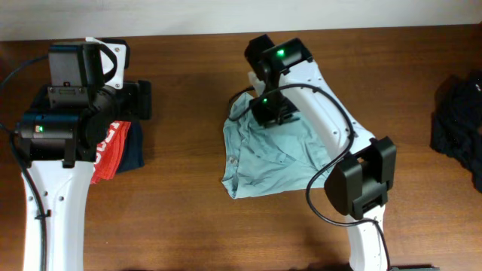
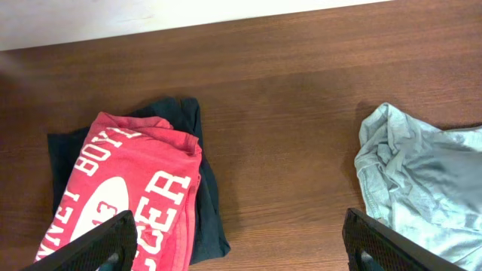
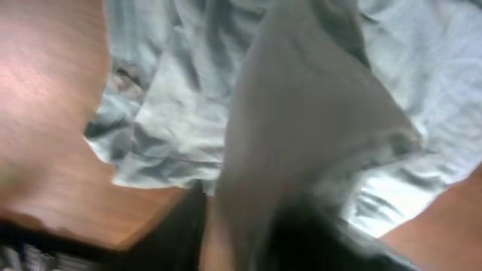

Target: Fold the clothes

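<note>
The clothes (image 1: 275, 158), a pale grey-blue t-shirt, lie crumpled at the table's centre. The shirt also shows at the right edge of the left wrist view (image 2: 422, 188). My right gripper (image 1: 273, 111) hovers low over the shirt's far edge. In the blurred right wrist view, a fold of the shirt (image 3: 301, 128) runs down between the dark fingers (image 3: 181, 233), and how the jaws stand is lost in blur. My left gripper (image 2: 241, 245) is open far to the left, above bare wood, holding nothing.
A folded red t-shirt (image 2: 128, 196) with white lettering lies on a dark garment (image 2: 199, 188) at the left, under the left arm. Another black garment (image 1: 459, 120) sits at the right edge. The table's far edge (image 2: 226, 19) meets a white wall.
</note>
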Available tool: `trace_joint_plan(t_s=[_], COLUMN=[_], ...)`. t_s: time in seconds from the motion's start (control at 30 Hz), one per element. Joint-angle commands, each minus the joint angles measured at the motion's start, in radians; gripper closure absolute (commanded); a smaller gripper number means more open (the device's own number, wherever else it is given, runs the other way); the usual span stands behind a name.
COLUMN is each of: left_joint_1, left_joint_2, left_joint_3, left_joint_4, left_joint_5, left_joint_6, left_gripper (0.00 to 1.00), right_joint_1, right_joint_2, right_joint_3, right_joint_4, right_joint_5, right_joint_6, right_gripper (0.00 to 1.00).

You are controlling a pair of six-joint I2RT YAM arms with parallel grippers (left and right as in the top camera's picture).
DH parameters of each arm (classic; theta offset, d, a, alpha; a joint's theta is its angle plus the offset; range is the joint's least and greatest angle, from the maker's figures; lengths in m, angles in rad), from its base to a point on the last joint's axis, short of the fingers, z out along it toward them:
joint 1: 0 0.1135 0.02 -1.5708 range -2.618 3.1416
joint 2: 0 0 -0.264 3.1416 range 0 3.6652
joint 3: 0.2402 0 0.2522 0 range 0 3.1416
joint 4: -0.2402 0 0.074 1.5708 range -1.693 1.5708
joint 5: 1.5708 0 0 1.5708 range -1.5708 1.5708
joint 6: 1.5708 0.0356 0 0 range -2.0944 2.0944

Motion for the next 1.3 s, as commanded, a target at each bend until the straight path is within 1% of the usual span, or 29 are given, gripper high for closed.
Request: trace_joint_plan(t_s=[0.0,0.07,0.1,0.27,0.3,0.33,0.37,0.43,0.5,0.53,0.6,0.67,0.73,0.8,0.9,0.97,1.03,1.07,1.1,1.13,1.17,1.2,1.23,1.27], left_joint_1=[0.003,0.003,0.003,0.003,0.003,0.003,0.003,0.003,0.003,0.003,0.003,0.003,-0.006,-0.029,-0.091,-0.146,-0.208,-0.241,-0.264,-0.283,-0.301,-0.314,-0.322,-0.326], left_joint_2=[-0.017,-0.017,-0.017,-0.017,-0.017,-0.017,-0.017,-0.017,-0.017,-0.017,-0.017,-0.014,-0.004,0.015,0.073,0.122,0.183,0.220,0.246,0.269,0.292,0.309,0.322,0.328], left_joint_3=[0.019,0.019,0.019,0.019,0.019,0.019,0.019,0.019,0.019,0.019,0.019,0.019,0.018,0.015,0.000,-0.023,-0.033,-0.033,-0.033,-0.033,-0.033,-0.033,-0.033,-0.033], left_joint_4=[-0.002,-0.002,-0.002,-0.005,-0.009,-0.013,-0.016,-0.016,-0.014,-0.013,-0.010,-0.009,-0.016,-0.031,-0.058,-0.055,-0.053,-0.048,-0.044,-0.037,-0.030,-0.021,-0.009,0.000], left_joint_5=[-0.006,-0.006,-0.005,-0.003,-0.003,-0.003,-0.003,0.014,0.046,0.067,0.117,0.200,0.342,0.405,0.404,0.405,0.390,0.357,0.332,0.309,0.280,0.256,0.235,0.226], left_joint_6=[-0.002,-0.002,-0.002,-0.002,-0.002,-0.002,-0.002,-0.001,0.003,0.017,0.055,0.105,0.195,0.245,0.267,0.296,0.352,0.359,0.358,0.356,0.348,0.335,0.317,0.303], left_gripper=[0.13,0.13,0.13,0.13,0.13,0.13,0.07,0.01,0.01,0.01,0.01,0.01,0.01,0.03,0.09,0.11,0.23,0.27,0.31,0.33,0.37,0.38,0.39,0.39], right_joint_1=[0.056,0.071,0.077,0.065,0.052,0.029,0.008,-0.041,-0.096,-0.118,-0.167,-0.214,-0.264,-0.302,-0.347,-0.367,-0.377,-0.377,-0.375,-0.372,-0.369,-0.367,-0.364,-0.363], right_joint_2=[-0.034,-0.034,-0.035,-0.057,-0.069,-0.085,-0.098,-0.124,-0.143,-0.148,-0.150,-0.149,-0.149,-0.149,-0.149,-0.149,-0.145,-0.139,-0.138,-0.135,-0.134,-0.134,-0.134,-0.134], right_joint_3=[0.005,0.005,0.005,0.020,0.027,0.035,0.038,0.038,0.038,0.038,0.038,0.038,0.038,0.038,0.038,0.037,0.031,0.019,0.009,-0.011,-0.040,-0.070,-0.113,-0.156], right_joint_4=[0.008,0.007,0.007,0.006,0.006,0.006,0.007,0.007,0.009,0.015,0.017,0.035,0.038,0.031,0.012,-0.010,-0.044,-0.064,-0.072,-0.072,-0.057,-0.035,-0.008,0.018], right_joint_5=[-0.026,-0.026,-0.026,-0.025,-0.025,-0.025,-0.025,-0.025,-0.036,-0.064,-0.205,-0.274,-0.293,-0.291,-0.208,-0.146,-0.140,-0.132,-0.123,-0.104,-0.077,-0.061,-0.059,-0.062], right_joint_6=[0.006,0.006,0.006,0.010,0.010,0.010,0.010,0.010,0.009,0.010,0.009,-0.002,-0.001,0.045,0.152,0.209,0.211,0.212,0.211,0.212,0.213,0.214,0.217,0.220], right_gripper=[0.48,0.32,0.29,0.26,0.22,0.13,0.04,0.01,0.01,0.01,0.02,0.00,0.14,0.14,0.14,0.14,0.15,0.20,0.22,0.27,0.36,0.51,0.70,0.83])
